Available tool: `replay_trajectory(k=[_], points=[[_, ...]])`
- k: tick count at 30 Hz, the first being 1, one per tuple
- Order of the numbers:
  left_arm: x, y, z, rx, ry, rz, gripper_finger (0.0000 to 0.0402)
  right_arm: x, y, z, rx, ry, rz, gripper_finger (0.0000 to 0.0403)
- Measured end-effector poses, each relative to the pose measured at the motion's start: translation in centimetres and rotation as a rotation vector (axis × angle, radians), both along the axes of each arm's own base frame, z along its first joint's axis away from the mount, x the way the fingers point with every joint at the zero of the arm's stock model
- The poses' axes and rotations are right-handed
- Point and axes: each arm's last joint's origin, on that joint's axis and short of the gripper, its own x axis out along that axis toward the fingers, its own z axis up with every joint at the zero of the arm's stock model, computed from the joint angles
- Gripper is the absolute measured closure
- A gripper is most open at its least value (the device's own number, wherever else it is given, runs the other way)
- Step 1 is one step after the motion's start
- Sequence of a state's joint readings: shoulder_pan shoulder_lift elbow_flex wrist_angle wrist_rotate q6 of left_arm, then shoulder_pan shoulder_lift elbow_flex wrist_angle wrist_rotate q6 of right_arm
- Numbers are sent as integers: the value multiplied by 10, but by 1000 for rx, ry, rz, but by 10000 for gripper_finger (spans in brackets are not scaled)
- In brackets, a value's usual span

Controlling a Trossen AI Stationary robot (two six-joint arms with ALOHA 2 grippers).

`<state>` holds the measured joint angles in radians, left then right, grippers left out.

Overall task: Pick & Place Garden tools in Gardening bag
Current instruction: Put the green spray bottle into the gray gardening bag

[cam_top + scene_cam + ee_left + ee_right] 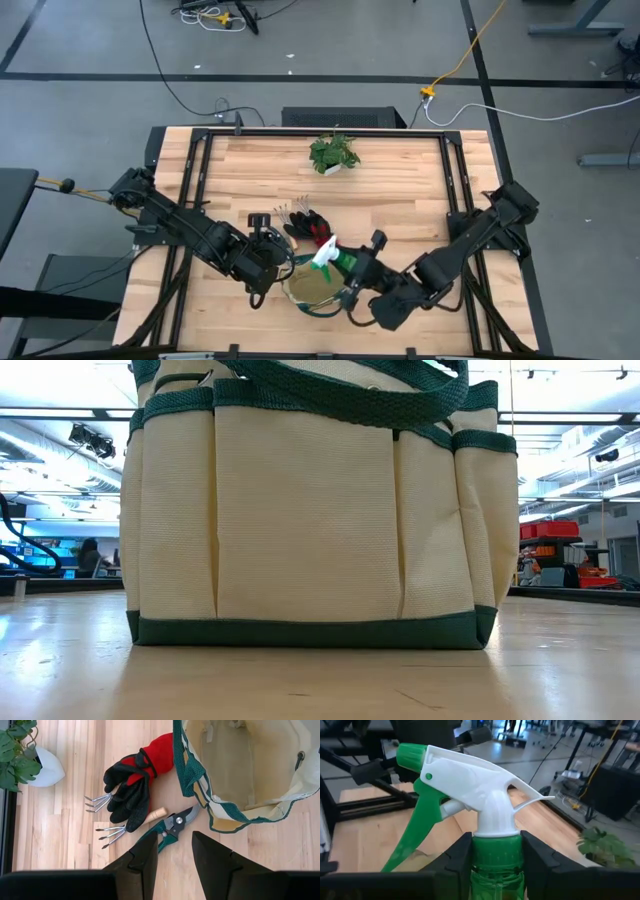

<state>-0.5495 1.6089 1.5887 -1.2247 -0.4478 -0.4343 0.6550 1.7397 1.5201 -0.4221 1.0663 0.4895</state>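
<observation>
Right gripper (492, 857) pinching the green spray bottle (470, 800) at its neck, fingers pressed to both sides of the collar, carrying it beside the gardening bag (312, 288) near the bench's front edge. Bag standing upright with mouth open, apparently empty as far as the left wrist view shows. Left gripper (172, 862) hovering with fingers spread over the pruning shears (172, 826), gripping nothing. Red-and-black gloves (137, 782) lying just behind the bag toward the bench's middle, partly covering the pronged hand rake (102, 817). Potted plant (333, 153) sitting well apart near the back edge. Step in hand, judged from this: placing the bottle. Next move calling for bringing the bottle over the open mouth, lowering between the handles, then releasing; shears likely following.
</observation>
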Motion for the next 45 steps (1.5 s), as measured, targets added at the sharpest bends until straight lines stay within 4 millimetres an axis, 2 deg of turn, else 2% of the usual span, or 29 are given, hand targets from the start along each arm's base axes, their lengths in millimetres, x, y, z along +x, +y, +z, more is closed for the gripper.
replay_trajectory(k=[9, 17, 21, 29, 45], points=[[0, 0, 0, 0, -1, 1, 273, 8, 10, -8, 7, -179, 119, 281], [0, 0, 0, 0, -1, 0, 273, -4, 1, -53, 47, -365, 146, 281], [0, 0, 0, 0, -1, 1, 273, -11, -7, -63, 62, -452, 200, 281], [1, 0, 0, -1, -7, 2, 273, 4, -16, -85, 64, -445, 258, 281], [1, 0, 1, 4, -15, 5, 273, 12, -15, -103, 29, -419, 289, 281]])
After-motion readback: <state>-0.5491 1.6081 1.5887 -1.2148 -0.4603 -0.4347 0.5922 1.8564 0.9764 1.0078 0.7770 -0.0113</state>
